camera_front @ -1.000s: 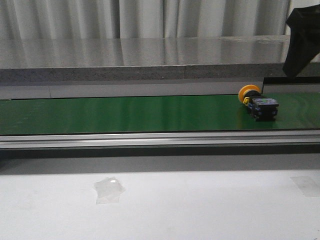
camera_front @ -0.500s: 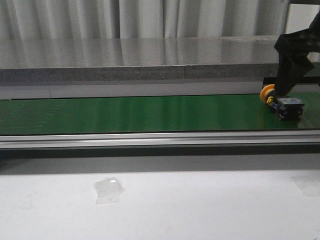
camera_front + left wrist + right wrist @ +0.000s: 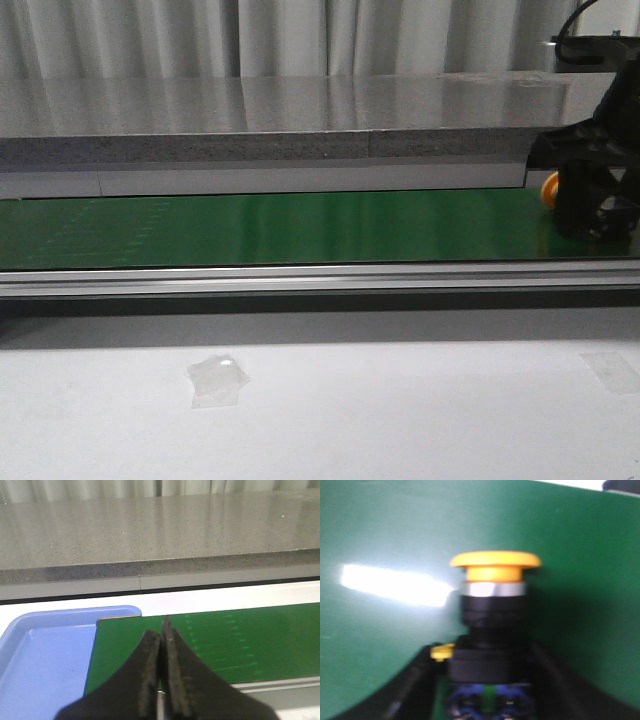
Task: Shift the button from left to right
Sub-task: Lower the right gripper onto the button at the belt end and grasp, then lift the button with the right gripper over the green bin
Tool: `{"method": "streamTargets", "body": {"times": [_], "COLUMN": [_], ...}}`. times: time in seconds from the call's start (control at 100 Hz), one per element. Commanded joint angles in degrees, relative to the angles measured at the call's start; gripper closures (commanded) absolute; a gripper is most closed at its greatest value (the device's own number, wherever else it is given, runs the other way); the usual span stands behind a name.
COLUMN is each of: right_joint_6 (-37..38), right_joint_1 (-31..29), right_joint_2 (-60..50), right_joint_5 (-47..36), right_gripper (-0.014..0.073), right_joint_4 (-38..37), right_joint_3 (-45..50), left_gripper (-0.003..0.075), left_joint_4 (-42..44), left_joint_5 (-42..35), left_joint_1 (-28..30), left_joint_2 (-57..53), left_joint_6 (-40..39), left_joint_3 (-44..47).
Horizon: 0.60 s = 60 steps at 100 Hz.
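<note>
Two fingers of the right gripper [image 3: 490, 690] straddle the button [image 3: 492, 630] in the right wrist view — one dark finger low on each side of its black body, the yellow-orange cap pointing to the top of that frame. Whether the fingers already press on the body or only stand close beside it, I cannot tell; the picture is soft and the contact lines are in shadow.

In the front view the button lies at the far right of the frame on the green belt [image 3: 280, 228], almost wholly hidden behind the right gripper [image 3: 590, 205]; only a sliver of orange cap [image 3: 549, 189] peeks out at its left edge. The left gripper [image 3: 161, 680] plays no part — its fingers are pressed together with nothing between them, over the belt's near edge beside a blue tray [image 3: 45, 660].

The main risk, as I judge it, is a poor hold. The fingers appear to sit low on the blocky body, so if they close off-centre the button could twist or squirt out. It lies on its side with a round cap, so a nudge might also roll it. Should the belt be running, the button could slide past the fingers before they close.
</note>
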Motion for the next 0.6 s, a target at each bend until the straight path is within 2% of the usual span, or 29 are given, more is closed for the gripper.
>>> {"method": "streamTargets", "body": {"times": [0.0,0.1,0.32,0.45,0.59], "right_joint_6": [0.13,0.13,0.13,0.13,0.13], "right_joint_1": [-0.14,-0.14,-0.14,-0.27,-3.16], "right_joint_2": [-2.39,-2.39,-2.46,-2.71,-3.62], "right_joint_5": [-1.02,1.62,10.43,12.40,12.78], "right_gripper": [0.0447,0.0540,0.0543,0.0543,0.0543], "right_joint_4": [0.01,0.01,-0.44,-3.67,-6.79], "right_joint_3": [-2.04,-3.87,-10.48,-13.79,-15.31], "left_gripper": [0.0740,0.0740,0.0740,0.0740,0.0740], "left_joint_4": [-1.79,-1.79,-1.79,-1.79,-1.79], "left_joint_5": [-3.10,-3.10,-3.10,-3.10,-3.10], "left_joint_1": [-0.30,-0.30,-0.30,-0.30,-0.30], "left_joint_2": [0.36,0.36,0.36,0.36,0.36], "left_joint_6": [-0.17,-0.17,-0.17,-0.17,-0.17], "left_joint_3": [-1.60,-1.60,-1.60,-1.60,-1.60]}}
